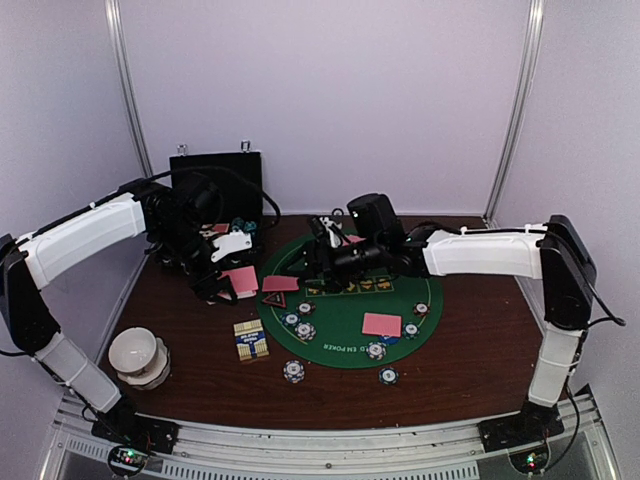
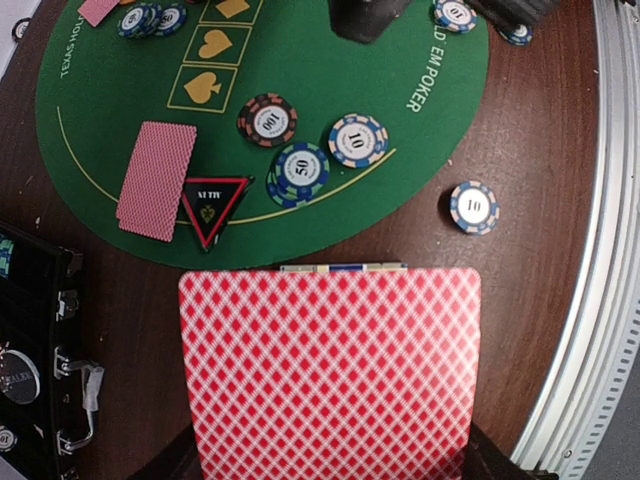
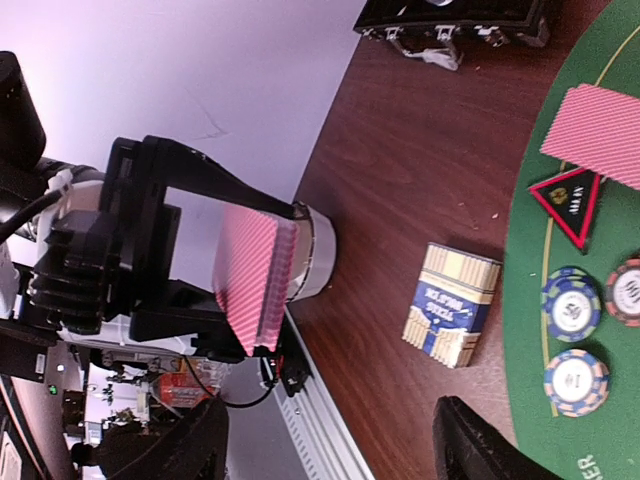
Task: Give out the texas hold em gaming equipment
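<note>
My left gripper (image 1: 230, 284) is shut on a deck of pink-backed playing cards (image 2: 330, 375), holding it above the table left of the green poker mat (image 1: 345, 335). The deck (image 3: 255, 280) is seen edge-on in the right wrist view. My right gripper (image 1: 325, 250) hovers over the mat's far-left part, open, with nothing between its fingers (image 3: 490, 445). Cards lie on the mat at the left (image 1: 280, 284) and near the middle (image 1: 381, 324). A red triangle marker (image 2: 213, 207) sits at the mat's edge. Striped chips (image 2: 300, 170) lie beside it, and one chip (image 2: 473, 207) rests on bare wood.
A blue-and-yellow card box (image 1: 250, 340) lies on the wood near the mat's left edge. A black hard case (image 1: 215, 185) stands open at the back left. A white bowl (image 1: 138, 355) sits at the front left. One more chip lies just off the mat's front.
</note>
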Controlling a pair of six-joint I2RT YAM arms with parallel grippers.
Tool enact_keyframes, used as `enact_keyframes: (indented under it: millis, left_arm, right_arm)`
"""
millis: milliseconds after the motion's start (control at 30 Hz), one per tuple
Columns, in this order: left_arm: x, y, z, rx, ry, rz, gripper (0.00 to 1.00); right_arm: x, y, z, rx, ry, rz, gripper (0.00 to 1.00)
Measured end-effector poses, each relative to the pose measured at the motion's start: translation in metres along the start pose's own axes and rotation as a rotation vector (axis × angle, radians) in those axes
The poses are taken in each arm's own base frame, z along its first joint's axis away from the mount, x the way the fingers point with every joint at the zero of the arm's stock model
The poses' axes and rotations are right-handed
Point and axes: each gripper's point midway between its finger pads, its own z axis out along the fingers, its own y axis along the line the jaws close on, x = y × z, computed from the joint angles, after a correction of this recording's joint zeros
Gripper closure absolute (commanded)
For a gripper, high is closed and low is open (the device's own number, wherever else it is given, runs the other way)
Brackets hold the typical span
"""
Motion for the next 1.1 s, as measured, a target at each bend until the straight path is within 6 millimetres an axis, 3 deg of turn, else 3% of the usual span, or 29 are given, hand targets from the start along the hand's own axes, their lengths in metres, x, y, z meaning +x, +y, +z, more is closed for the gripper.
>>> enact_keyframes:
  millis: [133,433,900,1100]
  left_arm:
    - [-0.001,-0.001,0.000,0.004,-0.004,0.000,1.00]
    - [-0.002,-0.001,0.000,0.009,-0.009,0.000,1.00]
    - [-0.003,-0.002,-0.001,0.012,-0.014,0.001,1.00]
    - [-0.004,-0.003,-0.001,0.016,-0.020,0.001,1.00]
  right_arm:
    - [0.006,0.015,0.020,-0.065,0.016,0.011,0.26]
    - [0.011,0.018,0.059,-0.125,0.053,0.059,0.25]
    - [0.007,0.033,0.085,-0.213,0.063,0.089,0.24]
    - [0.007,0.036,0.098,-0.248,0.078,0.103,0.28]
